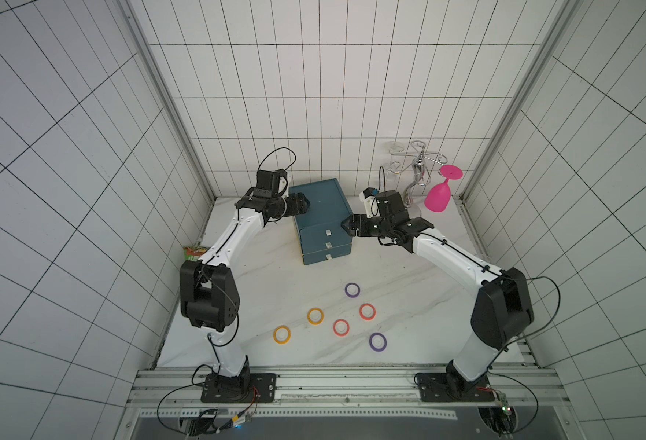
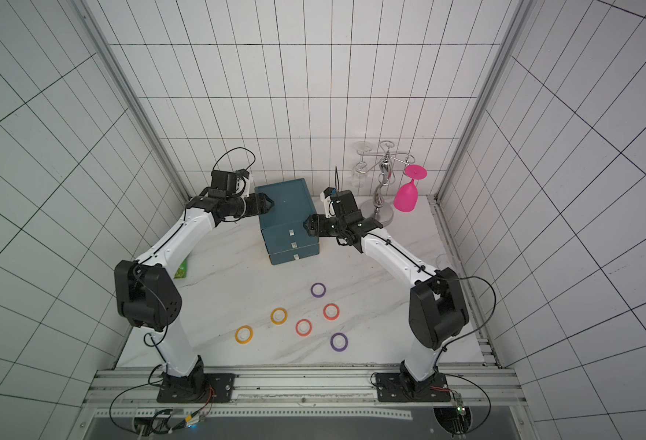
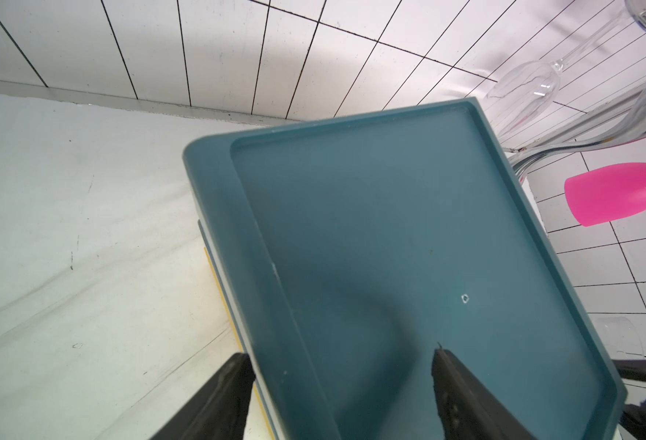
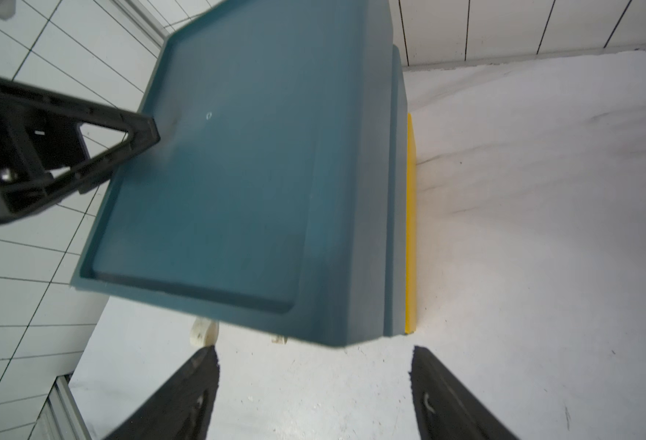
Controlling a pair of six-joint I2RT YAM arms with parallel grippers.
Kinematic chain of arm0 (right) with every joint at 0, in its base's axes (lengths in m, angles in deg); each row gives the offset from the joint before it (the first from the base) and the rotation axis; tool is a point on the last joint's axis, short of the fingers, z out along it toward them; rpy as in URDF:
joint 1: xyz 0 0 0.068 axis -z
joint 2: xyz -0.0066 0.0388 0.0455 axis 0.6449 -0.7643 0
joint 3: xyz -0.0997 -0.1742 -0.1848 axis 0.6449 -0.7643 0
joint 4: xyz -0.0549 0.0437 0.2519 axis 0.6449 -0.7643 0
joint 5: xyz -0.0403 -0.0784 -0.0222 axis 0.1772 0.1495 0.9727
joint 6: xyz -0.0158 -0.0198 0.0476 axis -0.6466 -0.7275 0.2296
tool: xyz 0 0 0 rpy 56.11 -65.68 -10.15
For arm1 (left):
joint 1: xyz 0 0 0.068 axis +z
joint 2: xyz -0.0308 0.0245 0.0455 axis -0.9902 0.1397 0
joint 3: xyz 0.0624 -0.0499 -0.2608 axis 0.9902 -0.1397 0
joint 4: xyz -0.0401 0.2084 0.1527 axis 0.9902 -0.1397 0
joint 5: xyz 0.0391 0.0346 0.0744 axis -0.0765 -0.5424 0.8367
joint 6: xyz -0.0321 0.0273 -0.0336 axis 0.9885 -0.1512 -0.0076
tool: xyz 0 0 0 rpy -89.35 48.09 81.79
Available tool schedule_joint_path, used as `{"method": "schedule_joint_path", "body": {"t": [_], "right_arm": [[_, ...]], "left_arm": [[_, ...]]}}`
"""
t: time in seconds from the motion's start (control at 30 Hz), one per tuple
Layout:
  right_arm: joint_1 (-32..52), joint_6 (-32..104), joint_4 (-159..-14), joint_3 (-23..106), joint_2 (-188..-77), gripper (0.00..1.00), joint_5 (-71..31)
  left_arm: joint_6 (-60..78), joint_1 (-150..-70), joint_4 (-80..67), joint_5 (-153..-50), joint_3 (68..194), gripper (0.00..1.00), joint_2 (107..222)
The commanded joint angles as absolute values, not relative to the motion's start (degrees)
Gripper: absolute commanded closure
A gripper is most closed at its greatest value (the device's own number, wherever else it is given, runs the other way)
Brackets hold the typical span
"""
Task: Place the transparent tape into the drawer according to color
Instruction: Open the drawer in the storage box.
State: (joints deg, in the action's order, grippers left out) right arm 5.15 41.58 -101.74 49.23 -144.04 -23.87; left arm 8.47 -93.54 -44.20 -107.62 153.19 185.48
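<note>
Several transparent tape rolls lie flat on the table, in front of both arms: purple point(image 1: 352, 290), red point(image 1: 367, 311), orange point(image 1: 315, 316), red point(image 1: 341, 327), orange point(image 1: 282, 335) and purple point(image 1: 377, 341). The teal drawer cabinet point(image 1: 321, 209) stands at the back, its three drawer fronts with white handles point(image 1: 328, 232) facing forward. My left gripper point(image 3: 342, 354) is open, straddling the cabinet's left top edge point(image 3: 260, 266). My right gripper point(image 4: 313, 354) is open and empty, just off the cabinet's right front corner point(image 4: 336, 339).
A chrome glass rack point(image 1: 418, 171) with a pink glass point(image 1: 437, 196) and a clear glass point(image 3: 523, 84) stands at the back right. A green packet point(image 1: 193, 252) lies by the left wall. A yellow strip point(image 4: 410, 228) shows under the cabinet.
</note>
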Motion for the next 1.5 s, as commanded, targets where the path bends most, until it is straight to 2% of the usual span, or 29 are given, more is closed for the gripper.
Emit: {"method": "schedule_joint_path", "body": {"t": [0.0, 0.3, 0.6, 0.77, 1.27, 1.47], "right_arm": [[5.1, 42.5, -98.9, 53.2, -145.7, 0.21, -21.0], [6.4, 43.6, -99.6, 55.3, -148.1, 0.24, -20.8], [4.0, 51.5, -98.6, 45.7, -136.8, 0.25, -23.0], [2.1, 57.5, -95.8, 42.7, -135.6, 0.29, -25.9], [-1.8, 66.3, -85.9, 42.2, -141.8, 0.45, -26.8], [-1.8, 67.3, -85.2, 40.2, -142.4, 0.51, -25.6]], "left_arm": [[9.0, -93.1, -41.8, -106.8, 151.8, 0.22, 182.9], [9.6, -92.8, -40.6, -108.3, 150.7, 0.21, 181.0], [10.2, -93.0, -39.9, -110.6, 144.5, 0.21, 174.4], [10.6, -93.7, -40.5, -111.5, 141.5, 0.21, 173.3], [14.6, -95.6, -39.5, -114.2, 136.8, 0.43, 172.6], [15.4, -96.6, -39.3, -113.4, 137.4, 0.46, 174.8]]}}
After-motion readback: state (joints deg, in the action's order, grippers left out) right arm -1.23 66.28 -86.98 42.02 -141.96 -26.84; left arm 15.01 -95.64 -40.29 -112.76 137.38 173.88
